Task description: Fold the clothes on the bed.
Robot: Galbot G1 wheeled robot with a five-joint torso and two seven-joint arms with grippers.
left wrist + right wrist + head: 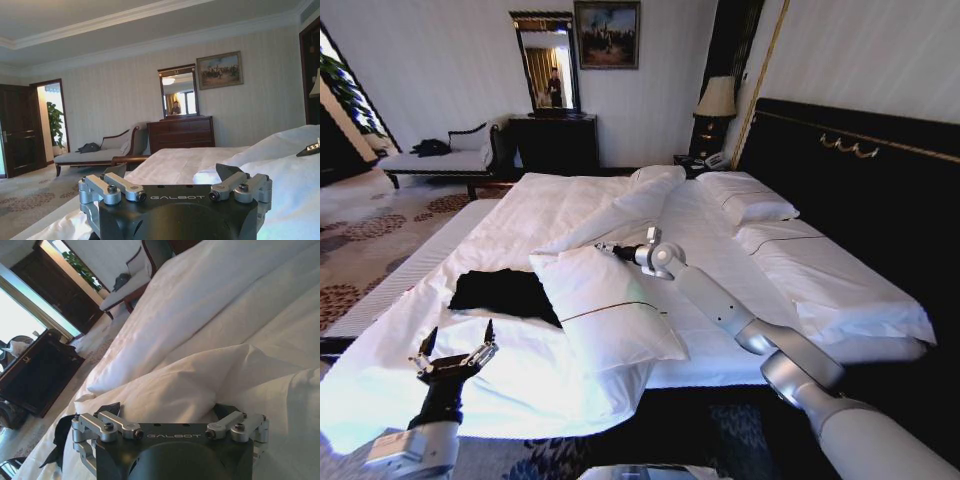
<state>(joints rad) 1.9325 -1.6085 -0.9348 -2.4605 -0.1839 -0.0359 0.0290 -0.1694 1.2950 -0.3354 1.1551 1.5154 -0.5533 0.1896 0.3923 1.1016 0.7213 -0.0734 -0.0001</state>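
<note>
One black T-shirt [503, 293], on bed [550, 205]

Dark wooden dresser [560, 142] against far wall, w/ dark-framed upright mirror [546, 62] on top; gilt-framed painting [608, 33] hangs just beside mirror. White-cushioned chaise longue [448, 160] near dresser, dark bundle [430, 148] lying on its seat. Cream-shaded table lamp [716, 100] on dark nightstand. Patterned carpet [360, 240]. Green potted plant [54, 122] by dark door [20, 129].

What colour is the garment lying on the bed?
Black, clearest in the head view: the garment.
</note>
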